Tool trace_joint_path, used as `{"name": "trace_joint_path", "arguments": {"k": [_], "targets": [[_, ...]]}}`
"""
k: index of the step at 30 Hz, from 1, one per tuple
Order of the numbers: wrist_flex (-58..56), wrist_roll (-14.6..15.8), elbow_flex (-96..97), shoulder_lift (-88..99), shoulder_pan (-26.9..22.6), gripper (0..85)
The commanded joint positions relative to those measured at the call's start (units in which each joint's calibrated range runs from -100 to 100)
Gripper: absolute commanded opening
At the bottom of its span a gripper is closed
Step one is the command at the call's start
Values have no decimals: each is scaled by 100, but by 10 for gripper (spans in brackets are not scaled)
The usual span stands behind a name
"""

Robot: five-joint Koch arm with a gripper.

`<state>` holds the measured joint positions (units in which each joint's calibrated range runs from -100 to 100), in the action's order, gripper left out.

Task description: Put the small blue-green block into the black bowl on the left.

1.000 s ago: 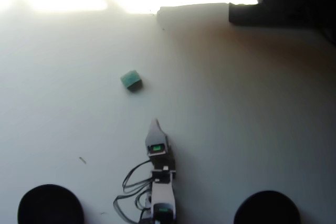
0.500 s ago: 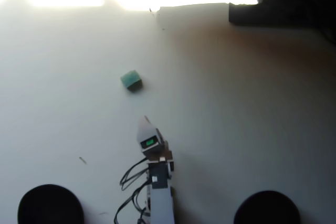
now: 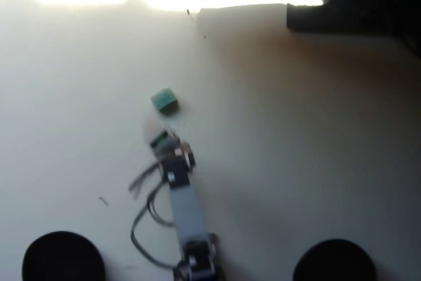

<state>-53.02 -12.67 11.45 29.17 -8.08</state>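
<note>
The small blue-green block (image 3: 164, 101) lies on the pale table, left of centre in the overhead view. My arm reaches up from the bottom edge, and its gripper (image 3: 154, 131) ends just below the block, a short gap away and not touching it. The jaws are blurred and pale against the table, so I cannot tell how they stand. A green spot on the gripper body is its light, not the block. One black bowl (image 3: 62, 258) sits at the bottom left and a second black bowl (image 3: 335, 261) that looks alike sits at the bottom right; both are cut off by the edge.
Loose cables (image 3: 146, 218) loop out to the left of the arm. A dark object (image 3: 348, 4) fills the top right corner. Strong glare washes out the top left of the table.
</note>
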Motion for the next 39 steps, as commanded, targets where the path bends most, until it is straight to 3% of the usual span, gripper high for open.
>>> {"name": "trace_joint_path", "arguments": {"k": [1,5,10,26,39], "targets": [[-441,-5,-1302,-1122,-49,471],[-1066,-5,-2781,-2451,-166,476],[-1187,-63,-3289,-3308,-186,475],[-1220,-151,-3622,-3929,78,475],[-1447,215,-3640,-4208,215,463]]}}
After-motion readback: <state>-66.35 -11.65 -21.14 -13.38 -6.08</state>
